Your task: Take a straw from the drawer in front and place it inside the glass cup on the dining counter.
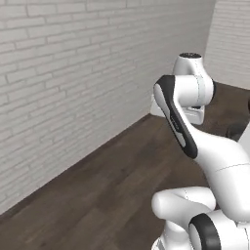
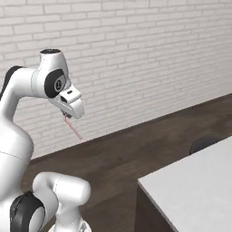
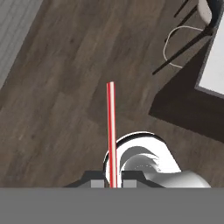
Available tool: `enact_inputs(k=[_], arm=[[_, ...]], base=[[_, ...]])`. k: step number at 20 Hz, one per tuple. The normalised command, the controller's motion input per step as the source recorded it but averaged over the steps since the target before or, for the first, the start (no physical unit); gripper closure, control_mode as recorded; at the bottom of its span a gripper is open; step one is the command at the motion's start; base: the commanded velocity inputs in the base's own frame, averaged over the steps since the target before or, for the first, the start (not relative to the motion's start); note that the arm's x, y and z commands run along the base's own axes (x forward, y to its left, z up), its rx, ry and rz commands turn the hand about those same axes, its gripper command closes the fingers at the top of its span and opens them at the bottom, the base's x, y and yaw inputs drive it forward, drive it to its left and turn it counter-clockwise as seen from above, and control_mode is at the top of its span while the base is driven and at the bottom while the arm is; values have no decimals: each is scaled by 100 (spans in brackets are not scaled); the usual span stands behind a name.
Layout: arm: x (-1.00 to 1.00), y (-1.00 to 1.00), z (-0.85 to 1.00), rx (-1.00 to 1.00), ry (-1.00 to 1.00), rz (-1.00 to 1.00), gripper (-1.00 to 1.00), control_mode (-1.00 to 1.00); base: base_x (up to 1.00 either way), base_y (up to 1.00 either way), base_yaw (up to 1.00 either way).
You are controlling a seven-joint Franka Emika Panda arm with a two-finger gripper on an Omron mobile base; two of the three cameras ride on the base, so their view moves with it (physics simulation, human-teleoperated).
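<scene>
The tool (image 3: 113, 183) grips the thin pinkish-red straw (image 3: 111, 131), pointing floorward, likely for carrying toward the flat white surface (image 2: 195, 186).

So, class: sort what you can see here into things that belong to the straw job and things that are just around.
Belongs to the job:
- straw, held in the end effector
- dining counter

Just around:
- chair
- brick wall
- wooden floor

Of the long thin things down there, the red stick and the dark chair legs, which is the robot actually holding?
The straw: the gripper is shut on its upper end. The chair legs stand apart on the wooden floor beside the dining counter.
</scene>
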Motion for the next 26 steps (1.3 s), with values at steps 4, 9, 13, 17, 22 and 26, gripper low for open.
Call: enact_inputs(k=[4,9,13,17,22,26], arm=[[0,0,0,0,0,0,100,100],[0,0,0,0,0,0,100,100],[0,0,0,0,0,0,100,100],[0,0,0,0,0,0,100,100],[0,0,0,0,0,0,100,100],[0,0,0,0,0,0,100,100]], base=[[79,73,-35],[74,64,-42],[74,57,-50],[73,48,-53],[70,42,-55],[60,37,-55]])
